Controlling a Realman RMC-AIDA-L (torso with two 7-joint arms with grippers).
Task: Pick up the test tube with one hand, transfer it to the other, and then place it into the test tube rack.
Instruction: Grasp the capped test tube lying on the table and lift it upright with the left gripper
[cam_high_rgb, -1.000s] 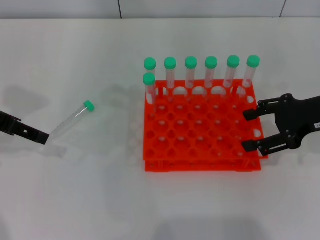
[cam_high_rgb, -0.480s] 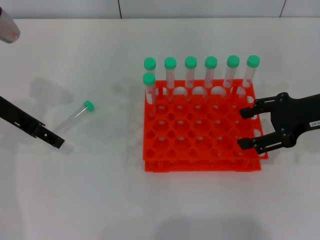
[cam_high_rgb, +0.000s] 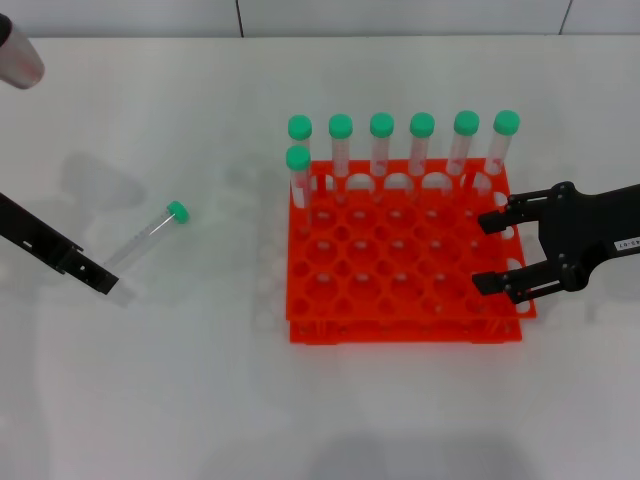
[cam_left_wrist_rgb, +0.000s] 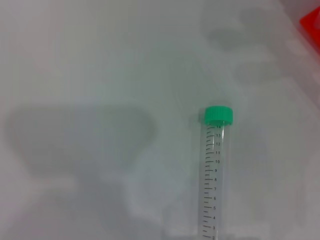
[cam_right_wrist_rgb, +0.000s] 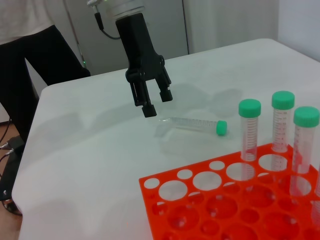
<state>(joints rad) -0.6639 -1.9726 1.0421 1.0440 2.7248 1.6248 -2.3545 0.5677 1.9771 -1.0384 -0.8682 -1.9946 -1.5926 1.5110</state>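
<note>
My left gripper (cam_high_rgb: 100, 283) is way nearer: the test tube (cam_high_rgb: 143, 239) lies flat on the desk's left side, and my jaws hang spread just above its clear bottom end. Its long axis runs from there toward the test tube rack (cam_high_rgb: 405, 328), green cap leading. My right gripper (cam_high_rgb: 488, 252) hovers unclenched, holding nothing, over the rack's right edge.

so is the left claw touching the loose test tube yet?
Apart. The right wrist view shows the left claw hanging open above the table, clear space between its tips and the test tube lying below.
</note>
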